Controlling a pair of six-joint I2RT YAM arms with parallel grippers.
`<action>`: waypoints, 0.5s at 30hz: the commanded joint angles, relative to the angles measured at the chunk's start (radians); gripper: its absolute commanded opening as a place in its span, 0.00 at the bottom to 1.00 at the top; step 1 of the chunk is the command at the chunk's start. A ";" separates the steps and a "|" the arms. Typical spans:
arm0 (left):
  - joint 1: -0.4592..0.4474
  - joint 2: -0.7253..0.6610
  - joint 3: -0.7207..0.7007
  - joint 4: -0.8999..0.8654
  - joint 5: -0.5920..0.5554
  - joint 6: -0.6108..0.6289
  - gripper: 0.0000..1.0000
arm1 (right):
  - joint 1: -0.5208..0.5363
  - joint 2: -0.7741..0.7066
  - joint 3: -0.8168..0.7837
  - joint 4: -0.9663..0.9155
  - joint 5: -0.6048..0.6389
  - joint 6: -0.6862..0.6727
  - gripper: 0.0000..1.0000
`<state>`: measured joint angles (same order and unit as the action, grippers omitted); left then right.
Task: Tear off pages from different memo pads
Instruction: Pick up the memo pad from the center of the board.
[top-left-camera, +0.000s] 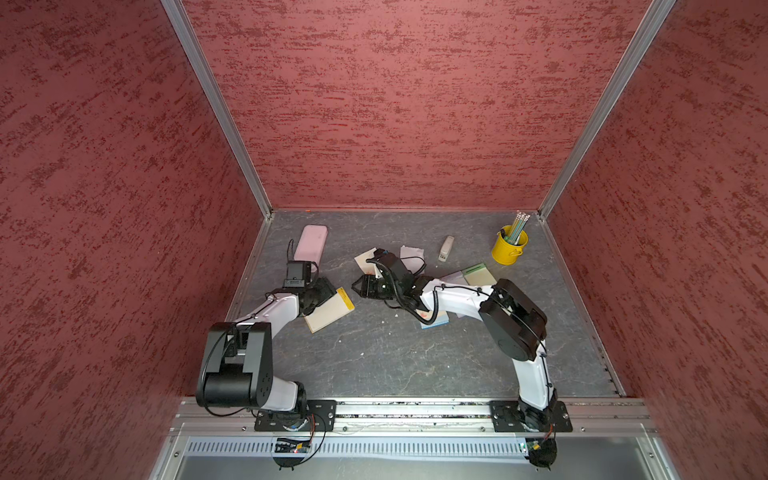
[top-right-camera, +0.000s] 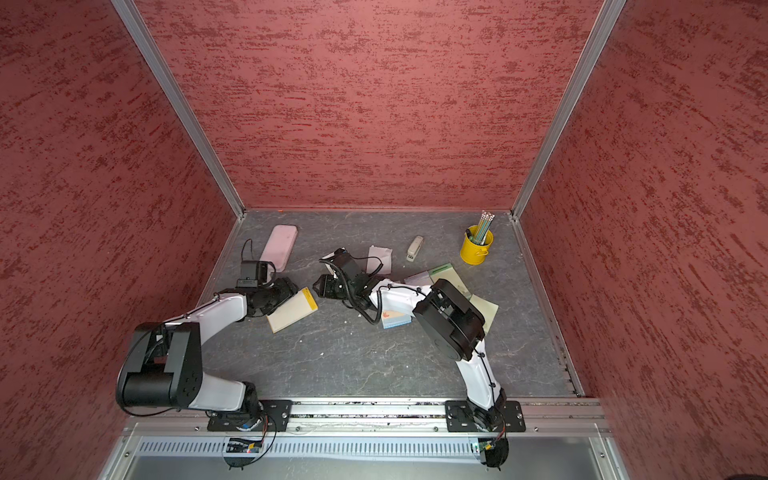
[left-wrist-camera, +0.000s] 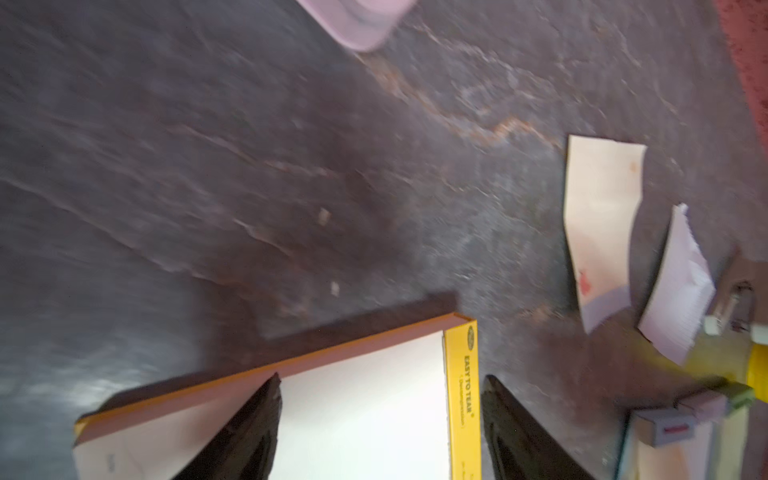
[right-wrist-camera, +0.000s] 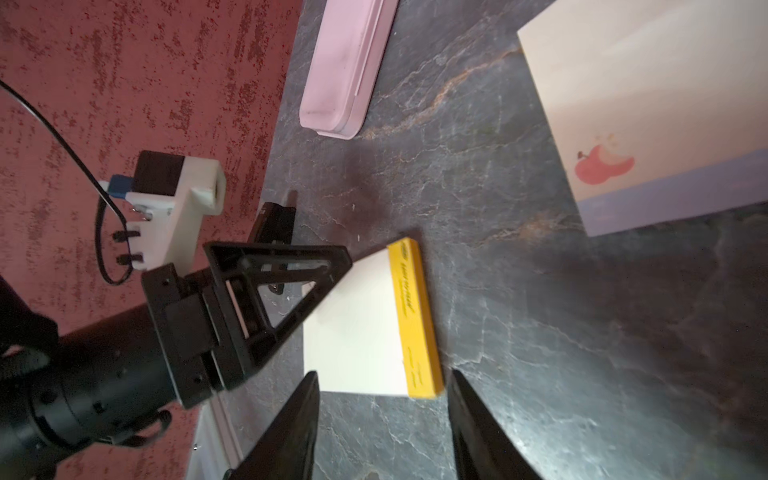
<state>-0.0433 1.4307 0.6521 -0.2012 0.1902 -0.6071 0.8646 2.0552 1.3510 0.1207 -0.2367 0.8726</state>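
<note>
**Yellow-strip pad (top-left-camera: 332, 309) under my left claw (left-wrist-camera: 382, 378)**

Yellow marks the pad lying toward the left of the grey table (top-left-camera: 374, 361), and both my claws are at it. My left claw is released. One finger is over the pale top page and the other is just past the yellow strip, with nothing clamped. I cannot tell whether the tips touch the paper. My right claw (right-wrist-camera: 384, 374) is released too and holds nothing. Its fingers stand apart just beside the pad's yellow end, and I cannot tell if they touch it.

Behind my right wrist lie two loose sheets, a cream page (left-wrist-camera: 598, 224) with a blue edge and a red apple mark, and a crumpled lilac page (top-left-camera: 411, 253). Under my right arm sit the blue pad (top-right-camera: 399, 322) and, further right, the green pad (top-left-camera: 478, 274).

A pink case (top-left-camera: 311, 245) lies at the back left, with a stapler (top-left-camera: 446, 248) and a yellow cup (top-left-camera: 509, 247) of pencils at the back right
</note>
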 joint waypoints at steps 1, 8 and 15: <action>-0.093 -0.009 -0.101 -0.036 0.088 -0.149 0.75 | -0.006 -0.039 -0.086 0.046 -0.011 0.100 0.49; -0.092 -0.140 -0.031 -0.178 0.056 -0.041 0.76 | 0.004 -0.217 -0.270 -0.031 -0.048 0.126 0.49; -0.071 -0.023 0.081 -0.152 0.018 0.091 0.75 | 0.065 -0.269 -0.360 -0.067 -0.130 0.158 0.50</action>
<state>-0.1226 1.3571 0.7078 -0.3466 0.2344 -0.5915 0.8986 1.7863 1.0161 0.0704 -0.3157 0.9863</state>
